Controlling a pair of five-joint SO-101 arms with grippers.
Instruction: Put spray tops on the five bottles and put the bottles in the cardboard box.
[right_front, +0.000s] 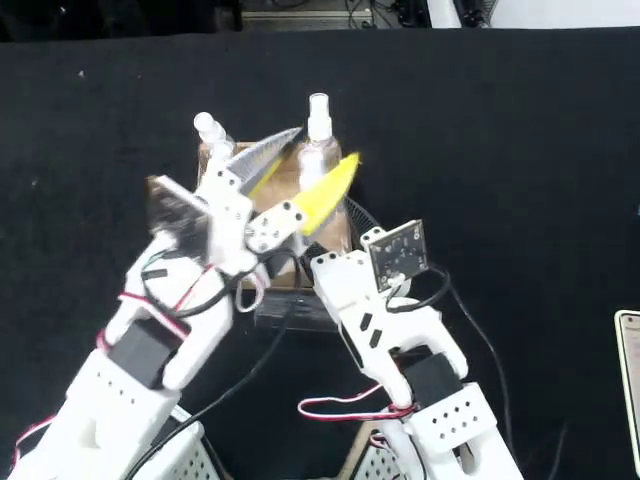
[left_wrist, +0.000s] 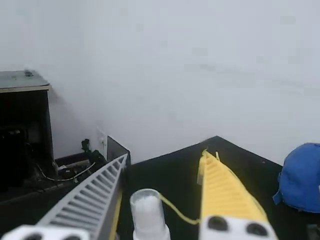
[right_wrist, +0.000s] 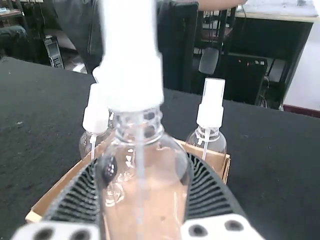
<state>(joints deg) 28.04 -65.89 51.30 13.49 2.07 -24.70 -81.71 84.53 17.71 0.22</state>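
Observation:
My right gripper is shut on a clear bottle that carries a white spray top, held over the near part of the cardboard box. Two more capped bottles stand at the far side of the box, one on one side and the other opposite. My left gripper, with one grey and one yellow finger, hangs open above the box. The held bottle's spray top sits between its fingers with a gap on each side. In the high view the left arm covers the right gripper.
Black cloth covers the table around the box. A white flat object lies at the table's right edge. A blue rounded thing lies on the cloth in the left wrist view. Both arm bases crowd the near edge.

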